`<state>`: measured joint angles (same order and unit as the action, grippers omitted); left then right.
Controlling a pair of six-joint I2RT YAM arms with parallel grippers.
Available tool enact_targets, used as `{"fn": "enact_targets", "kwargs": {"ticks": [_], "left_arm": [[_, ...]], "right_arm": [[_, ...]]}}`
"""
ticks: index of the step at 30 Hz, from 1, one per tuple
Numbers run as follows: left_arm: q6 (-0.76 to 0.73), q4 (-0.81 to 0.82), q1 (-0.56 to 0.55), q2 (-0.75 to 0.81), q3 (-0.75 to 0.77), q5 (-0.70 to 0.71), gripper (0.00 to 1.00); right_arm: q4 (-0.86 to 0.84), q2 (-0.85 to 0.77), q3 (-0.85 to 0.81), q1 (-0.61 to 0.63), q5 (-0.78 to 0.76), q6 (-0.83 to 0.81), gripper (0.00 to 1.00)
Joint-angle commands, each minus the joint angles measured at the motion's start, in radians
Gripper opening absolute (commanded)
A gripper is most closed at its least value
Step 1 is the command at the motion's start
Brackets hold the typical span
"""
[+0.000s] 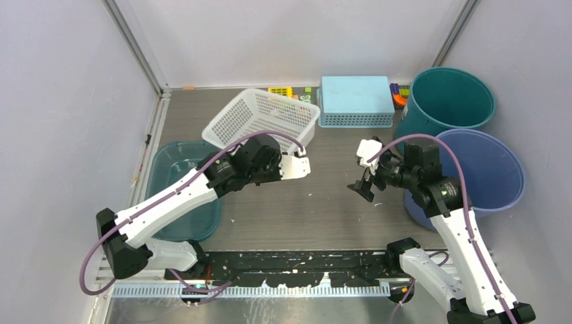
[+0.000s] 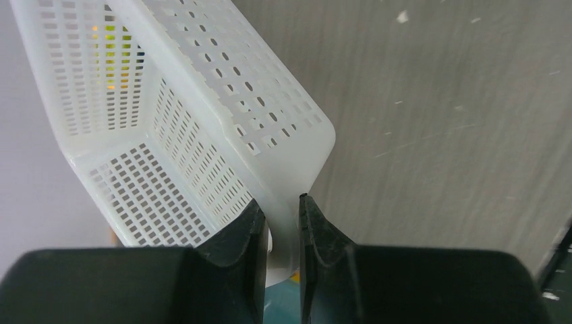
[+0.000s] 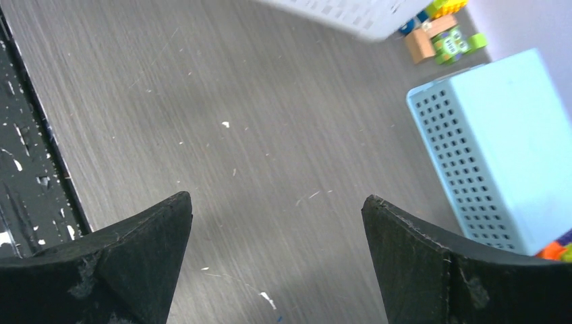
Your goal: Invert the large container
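The white perforated basket is held tilted in the air over the back middle of the table, its opening facing up and towards me. My left gripper is shut on the rim at the basket's near right corner. In the left wrist view the two black fingers pinch the smooth white rim of the basket, and the corner is off the table. My right gripper is open and empty, hovering over bare table right of centre; its spread fingers frame only tabletop. A strip of the basket's edge shows at the top of the right wrist view.
A teal tub lies under my left arm. A light blue perforated box stands at the back, also in the right wrist view. A teal bucket and a blue bucket stand on the right. Toy bricks lie by the back wall.
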<state>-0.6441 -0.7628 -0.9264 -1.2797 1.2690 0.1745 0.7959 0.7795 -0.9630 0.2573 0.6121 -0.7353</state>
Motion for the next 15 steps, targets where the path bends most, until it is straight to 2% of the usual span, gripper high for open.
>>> {"fn": "enact_targets", "kwargs": {"ticks": [1,9,15], "left_arm": [[0.087,-0.043,-0.048,0.056,0.055,-0.149,0.00],[0.161,-0.044,-0.109,0.032,0.009,-0.268,0.00],[0.237,-0.026,-0.126,-0.026,0.018,-0.370,0.00]], "right_arm": [[0.056,0.038,-0.141,-0.006,-0.008,-0.034,1.00],[0.185,0.139,-0.289,-0.007,0.123,-0.105,1.00],[0.182,0.158,-0.267,-0.006,0.192,-0.184,1.00]]}}
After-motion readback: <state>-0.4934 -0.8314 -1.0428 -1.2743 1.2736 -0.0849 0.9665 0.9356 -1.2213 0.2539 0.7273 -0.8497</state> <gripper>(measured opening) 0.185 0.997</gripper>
